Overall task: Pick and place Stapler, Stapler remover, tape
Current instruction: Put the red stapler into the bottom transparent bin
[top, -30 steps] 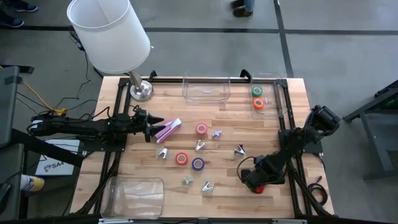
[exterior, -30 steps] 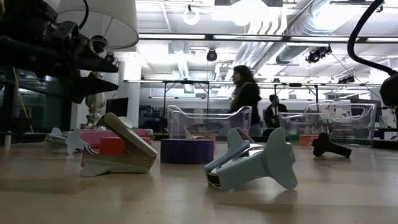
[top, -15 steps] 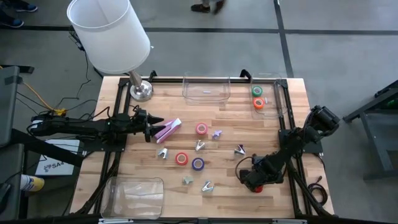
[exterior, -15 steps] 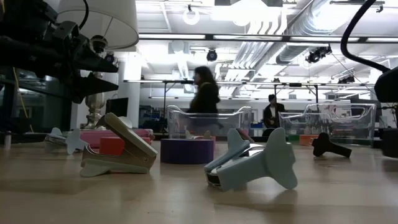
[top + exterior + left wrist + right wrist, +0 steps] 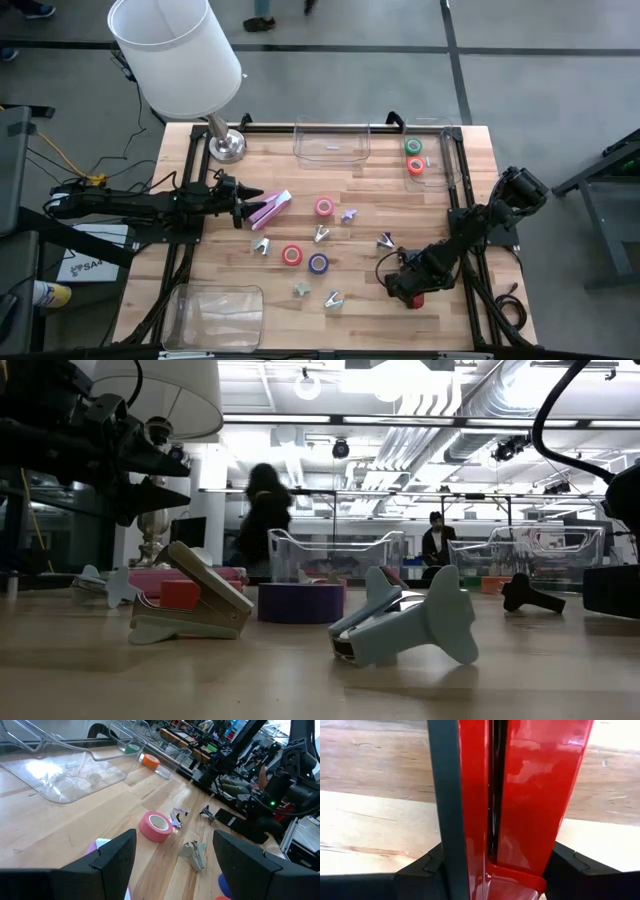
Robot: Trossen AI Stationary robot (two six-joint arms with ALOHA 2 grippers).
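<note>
A red stapler (image 5: 416,298) near the table's right edge fills the right wrist view (image 5: 520,795); my right gripper (image 5: 405,284) is shut on it. A pink-and-purple stapler (image 5: 271,208) lies left of centre. My left gripper (image 5: 240,206) is open at its left end, and whether it touches it I cannot tell. Pink tape (image 5: 324,207), red-orange tape (image 5: 292,254) and purple tape (image 5: 318,263) lie flat on the wood. Green tape (image 5: 413,146) and orange tape (image 5: 415,165) sit in the far-right bin. Several staple removers (image 5: 321,234) lie scattered mid-table. My right gripper pinches the red stapler between its two fingers (image 5: 420,870), one on each long side of the body (image 5: 475,840). The stapler runs across the fingers, which point down at the table. The arm comes slanting from the table's right side. Whether the stapler is clear of the wood I cannot tell.
A clear bin (image 5: 332,142) stands at the far edge, another (image 5: 447,160) at the far right, a third (image 5: 218,312) near left. A lamp (image 5: 180,55) stands on its base (image 5: 227,146) at the far-left corner. People pass in the room behind.
My right gripper, now shut on the red stapler, has shifted a little toward the table's left, and its dark body has come into the right edge of the low view. A person has walked leftward across the room behind the table.
</note>
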